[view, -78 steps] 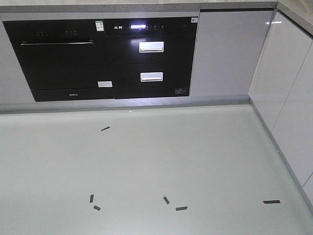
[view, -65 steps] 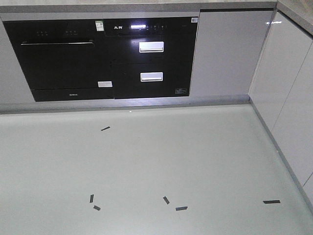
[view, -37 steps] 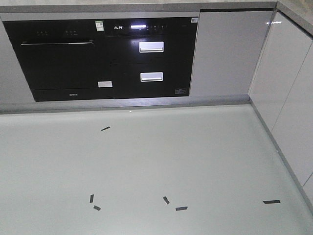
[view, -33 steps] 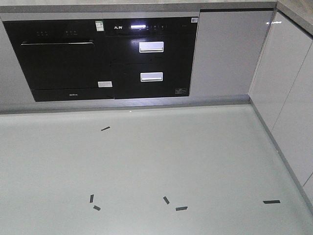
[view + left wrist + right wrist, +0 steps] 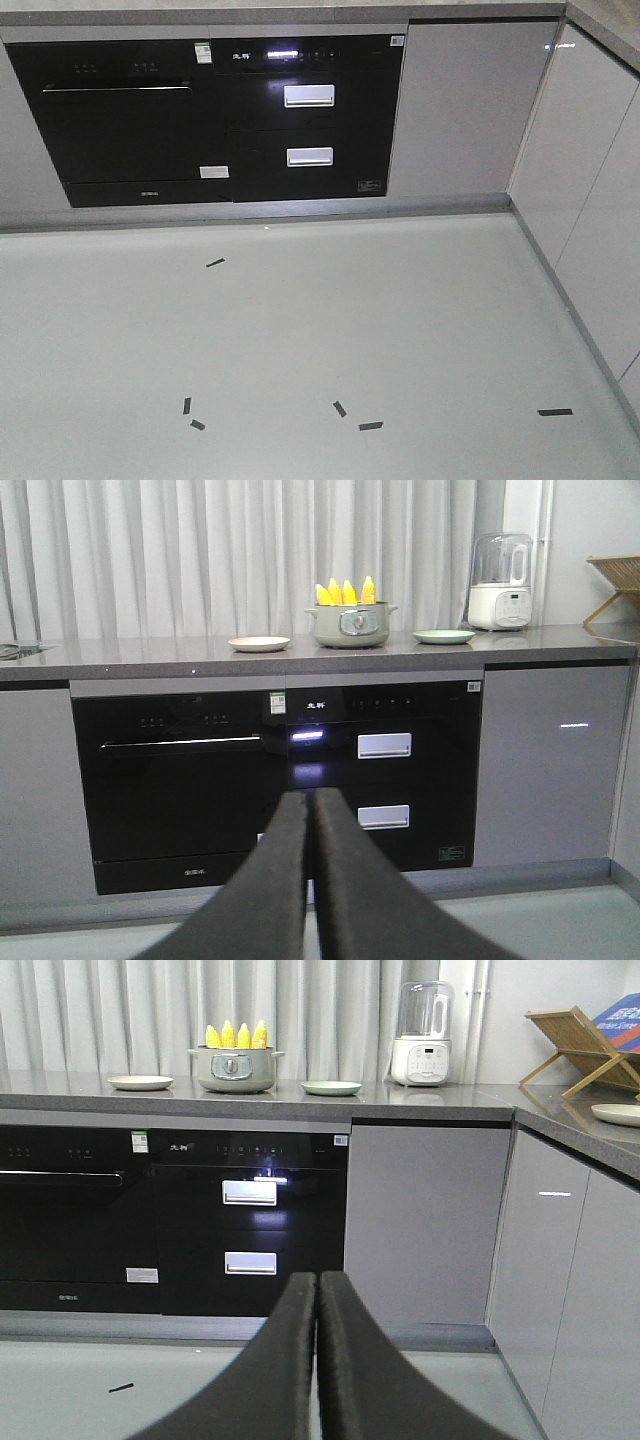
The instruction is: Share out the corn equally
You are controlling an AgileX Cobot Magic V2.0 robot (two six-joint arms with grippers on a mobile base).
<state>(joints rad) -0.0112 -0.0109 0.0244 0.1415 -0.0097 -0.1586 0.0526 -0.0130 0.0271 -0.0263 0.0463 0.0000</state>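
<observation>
The corn (image 5: 345,590) stands in a pot (image 5: 350,626) on the counter (image 5: 150,658), far beyond my left gripper (image 5: 310,798) and right gripper (image 5: 317,1278), both closed on nothing.

- No wording can be read with certainty anywhere.
- The control strip (image 5: 380,704) of the black drawer unit (image 5: 385,780) bears two white characters (image 5: 316,707) at its left end, too blurred to make out.
- A green-and-white sticker (image 5: 277,702) sits just beside them; its print is illegible.
- The oven (image 5: 180,780) carries a small pale word (image 5: 195,871) along its bottom edge, unreadable.
- A white label (image 5: 214,172) at the oven's lower right corner and fine white print (image 5: 369,186) on the lower drawer (image 5: 270,175) are too small to read.
</observation>
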